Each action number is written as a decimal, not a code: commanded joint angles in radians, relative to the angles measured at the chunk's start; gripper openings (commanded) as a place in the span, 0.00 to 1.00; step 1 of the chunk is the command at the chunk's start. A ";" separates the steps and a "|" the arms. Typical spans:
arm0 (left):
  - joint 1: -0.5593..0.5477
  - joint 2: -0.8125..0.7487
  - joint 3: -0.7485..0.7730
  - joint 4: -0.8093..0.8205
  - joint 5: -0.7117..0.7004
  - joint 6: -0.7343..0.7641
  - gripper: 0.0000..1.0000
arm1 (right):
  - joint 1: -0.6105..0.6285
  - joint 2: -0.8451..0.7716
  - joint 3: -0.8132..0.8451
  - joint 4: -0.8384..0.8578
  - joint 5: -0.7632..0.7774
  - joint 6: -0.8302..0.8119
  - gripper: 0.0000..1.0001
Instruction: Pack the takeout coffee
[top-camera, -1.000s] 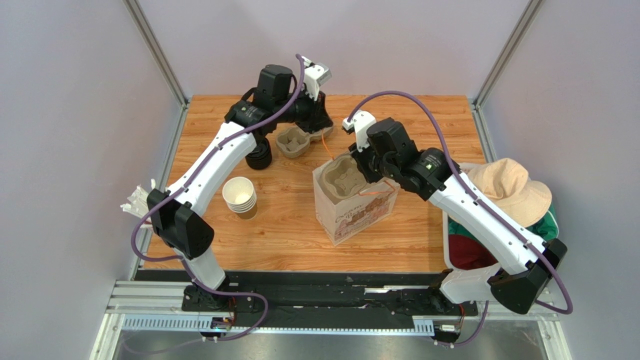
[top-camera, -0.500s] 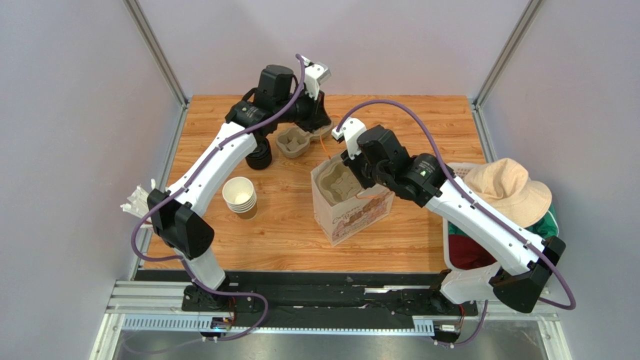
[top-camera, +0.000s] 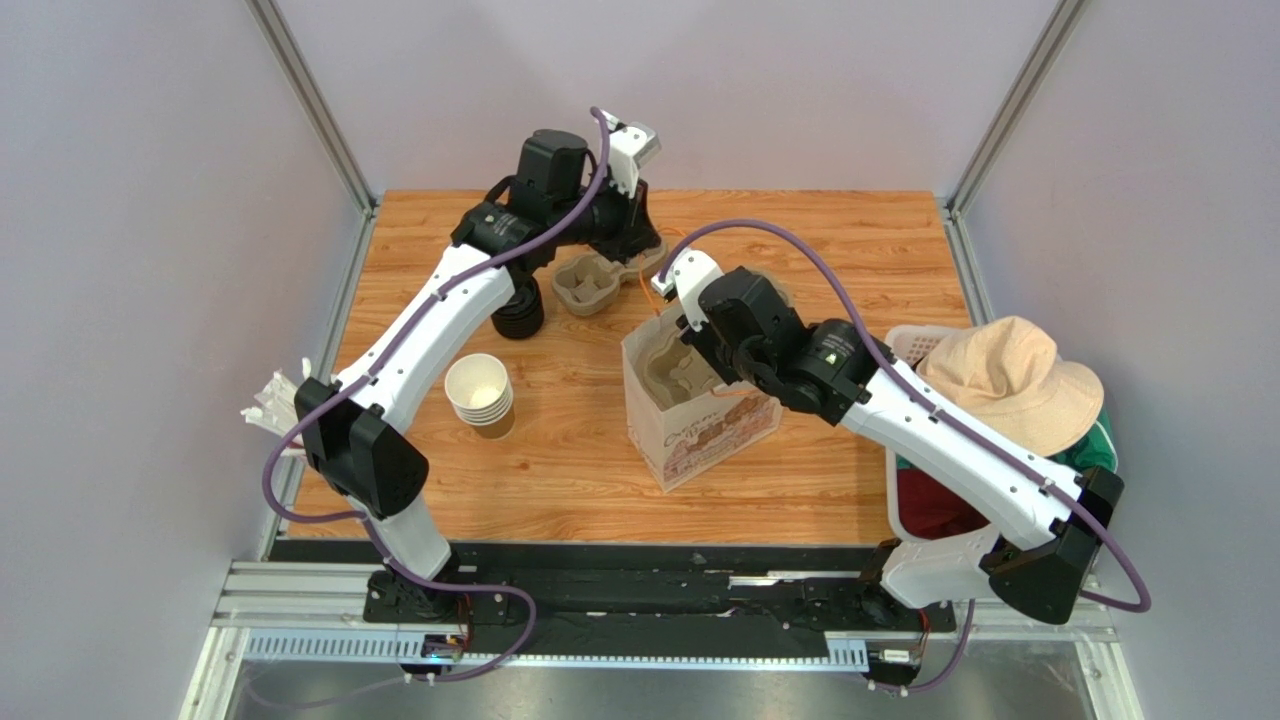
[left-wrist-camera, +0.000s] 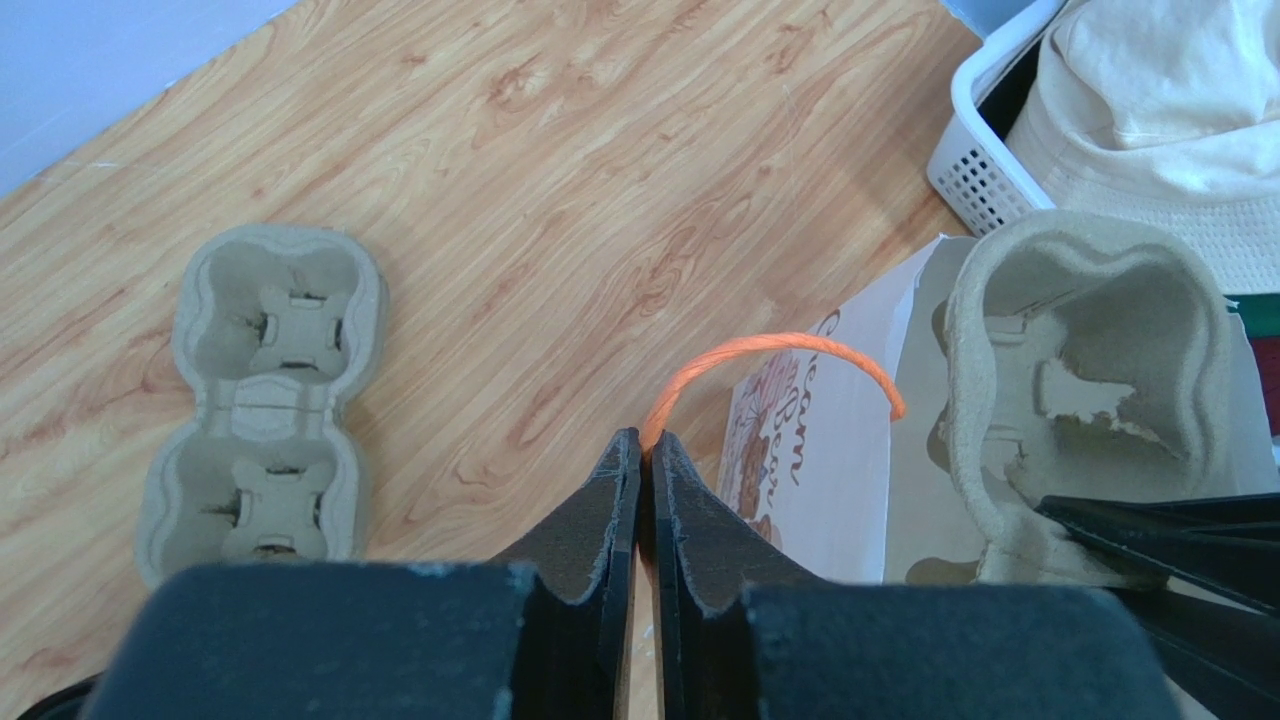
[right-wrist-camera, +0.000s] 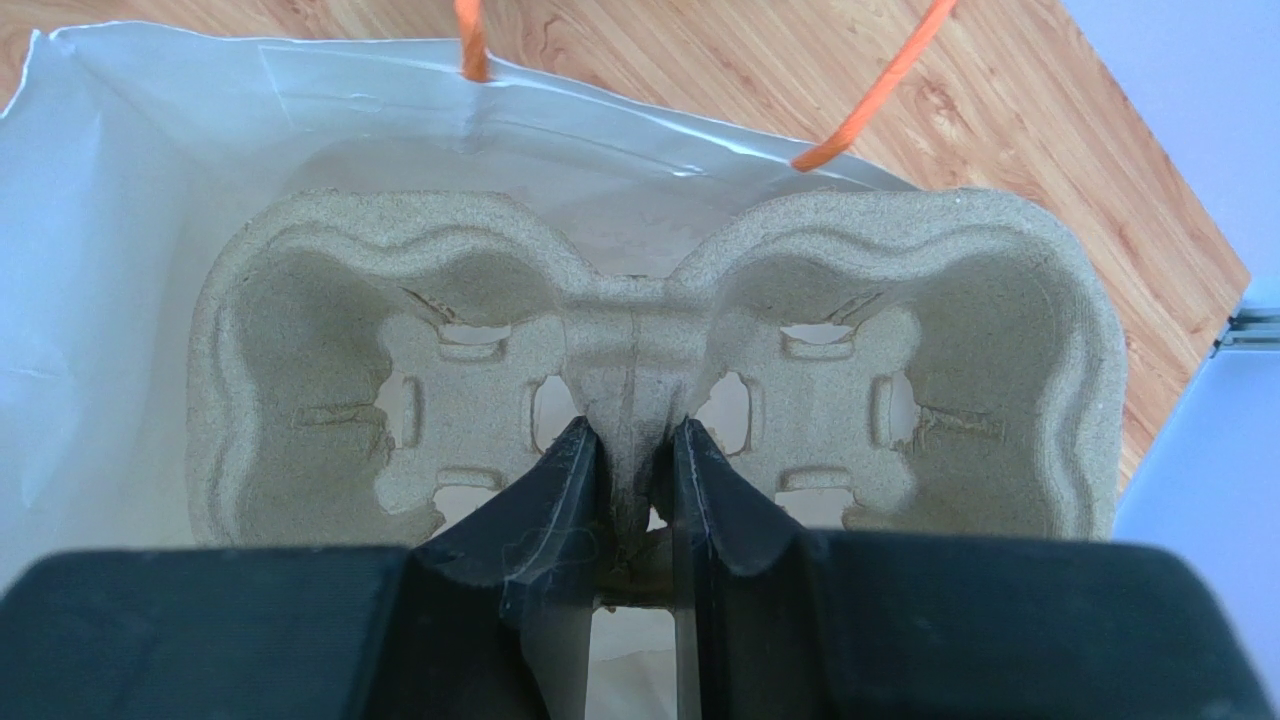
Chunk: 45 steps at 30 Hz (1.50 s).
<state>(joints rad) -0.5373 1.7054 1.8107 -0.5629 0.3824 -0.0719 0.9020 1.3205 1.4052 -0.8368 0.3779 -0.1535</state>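
Left arm extended far, right arm bent; jaws clamped.

The left fingers pinch the orange handle of a paper bag holding a pulp carrier; a second carrier lies on the tabletop.

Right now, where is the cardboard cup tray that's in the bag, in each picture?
Top external: cup tray just right of centre, inside the paper bag.
Left wrist: cup tray at the right edge, paper bag beside it.
Right wrist: cup tray fills the middle, paper bag around it.
Shared landmark: the paper bag.
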 joint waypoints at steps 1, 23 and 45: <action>-0.007 -0.018 0.004 0.037 -0.017 -0.020 0.10 | 0.003 -0.021 -0.006 0.028 -0.031 0.020 0.19; -0.024 -0.003 0.013 0.038 -0.039 -0.012 0.10 | 0.118 -0.015 -0.074 0.088 0.182 -0.144 0.20; -0.023 -0.009 0.015 0.035 -0.043 -0.008 0.10 | 0.110 -0.018 -0.094 0.048 0.070 -0.103 0.20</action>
<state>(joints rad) -0.5568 1.7058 1.8107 -0.5571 0.3450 -0.0738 1.0149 1.3197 1.3224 -0.8028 0.4622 -0.2626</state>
